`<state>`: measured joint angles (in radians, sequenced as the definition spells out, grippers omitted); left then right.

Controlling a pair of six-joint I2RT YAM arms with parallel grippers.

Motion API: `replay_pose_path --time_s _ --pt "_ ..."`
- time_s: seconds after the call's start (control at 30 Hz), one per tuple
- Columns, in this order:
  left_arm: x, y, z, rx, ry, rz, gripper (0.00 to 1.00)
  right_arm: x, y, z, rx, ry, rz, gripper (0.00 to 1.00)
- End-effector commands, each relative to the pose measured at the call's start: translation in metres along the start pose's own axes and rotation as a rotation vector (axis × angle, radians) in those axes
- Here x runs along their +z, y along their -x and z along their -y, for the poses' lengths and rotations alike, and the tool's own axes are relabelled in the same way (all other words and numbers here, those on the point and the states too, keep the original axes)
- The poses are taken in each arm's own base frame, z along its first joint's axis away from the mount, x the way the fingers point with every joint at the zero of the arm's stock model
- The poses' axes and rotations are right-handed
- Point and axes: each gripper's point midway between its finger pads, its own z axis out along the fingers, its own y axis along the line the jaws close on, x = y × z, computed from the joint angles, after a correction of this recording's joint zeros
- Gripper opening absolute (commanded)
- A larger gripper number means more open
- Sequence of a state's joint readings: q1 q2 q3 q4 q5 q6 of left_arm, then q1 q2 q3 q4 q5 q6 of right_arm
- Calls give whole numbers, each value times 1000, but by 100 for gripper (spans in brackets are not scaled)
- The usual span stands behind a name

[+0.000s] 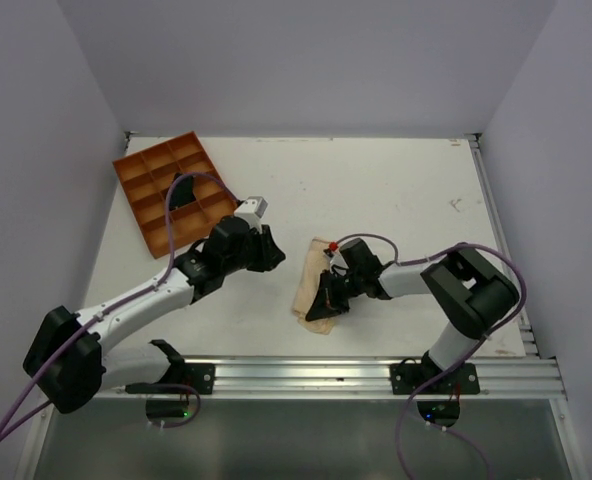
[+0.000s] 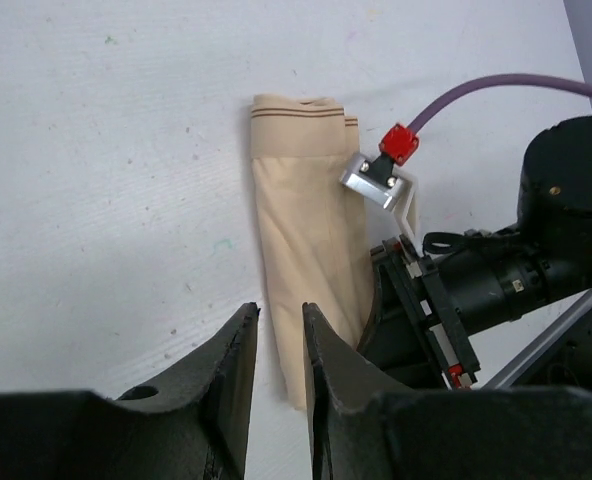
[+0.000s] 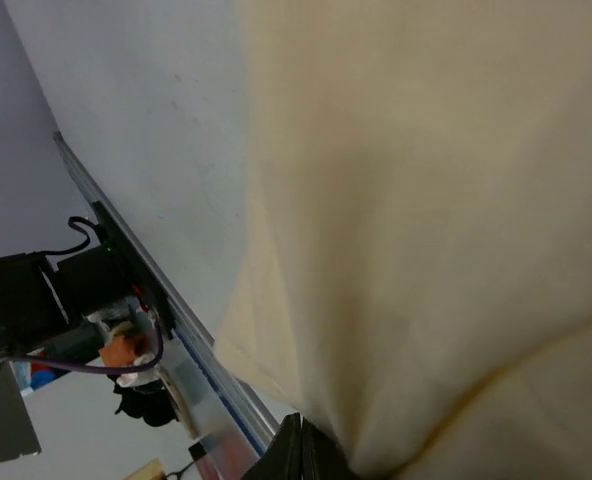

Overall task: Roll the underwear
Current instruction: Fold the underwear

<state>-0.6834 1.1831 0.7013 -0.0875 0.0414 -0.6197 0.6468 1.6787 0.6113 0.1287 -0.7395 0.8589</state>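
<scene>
The underwear [image 1: 303,292] is a pale beige cloth folded into a long strip [image 2: 301,220] on the white table, its banded hem at the far end. My right gripper [image 1: 322,304] rests on the strip's near right side. Its fingertips [image 3: 304,430] are pressed together, and cloth [image 3: 426,200] drapes against them and fills that view; I cannot tell whether any cloth is pinched between them. My left gripper [image 1: 275,254] hovers just left of the strip, jaws slightly apart. Through the narrow gap of the left gripper [image 2: 281,312] only the strip's near end shows, with nothing held.
An orange compartment tray [image 1: 161,178] sits at the back left of the table [image 1: 396,190]. A metal rail [image 1: 376,372] runs along the near edge. The right arm's wrist body [image 2: 496,285] crowds the strip's right side. Walls enclose three sides.
</scene>
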Motion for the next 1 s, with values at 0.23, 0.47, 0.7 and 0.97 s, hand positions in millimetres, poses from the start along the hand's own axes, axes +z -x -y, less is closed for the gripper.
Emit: replay_pose_path --time_s 0.23,0.47,0.7,0.97 --pt "7 11 0 38 0 -8 30 -3 11 -37 -76 184 31 0" --pt "14 11 1 56 -7 -24 30 -16 0 -40 -92 155 30 0" --pt "20 6 9 56 -56 -57 30 4 -26 17 -7 100 -31 0" --pt "17 15 17 70 -81 -37 31 -14 -26 -11 -26 138 -15 0"
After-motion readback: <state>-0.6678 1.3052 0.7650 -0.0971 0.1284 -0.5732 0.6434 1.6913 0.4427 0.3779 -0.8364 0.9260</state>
